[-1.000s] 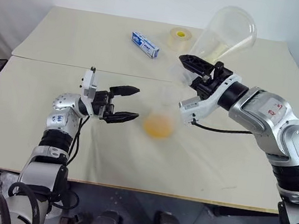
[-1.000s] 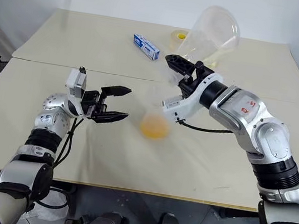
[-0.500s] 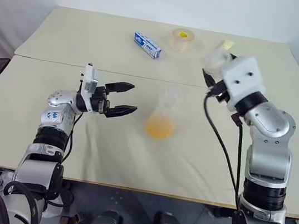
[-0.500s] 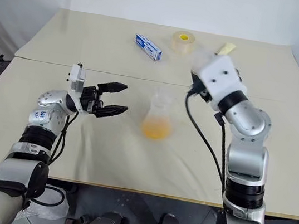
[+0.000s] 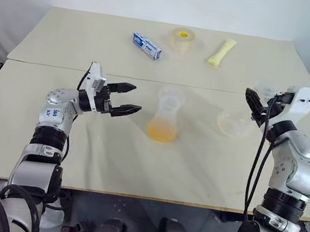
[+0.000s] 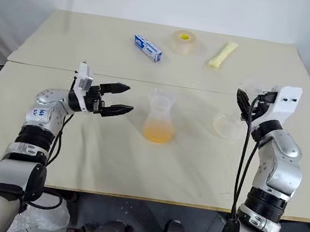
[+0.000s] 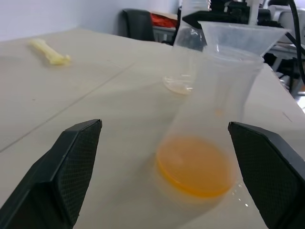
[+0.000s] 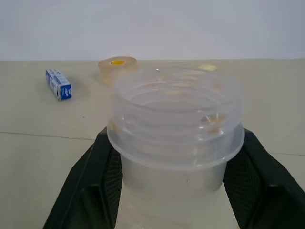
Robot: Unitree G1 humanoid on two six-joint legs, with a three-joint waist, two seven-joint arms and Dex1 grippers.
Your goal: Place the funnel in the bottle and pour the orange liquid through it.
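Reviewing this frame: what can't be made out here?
Flask base: in the right wrist view its own ribbed mouth, clamped in the right gripper, hides it.
Funnel spout depth in the bottle: in the left wrist view the clear walls overlap.
Print on the blue box: too small in the head views.

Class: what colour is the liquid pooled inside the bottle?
Translucent yellow-orange liquid; the left wrist view shows it best.

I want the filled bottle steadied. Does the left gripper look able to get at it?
Probably yes: the left gripper is open and points at the bottle, with bare table between.
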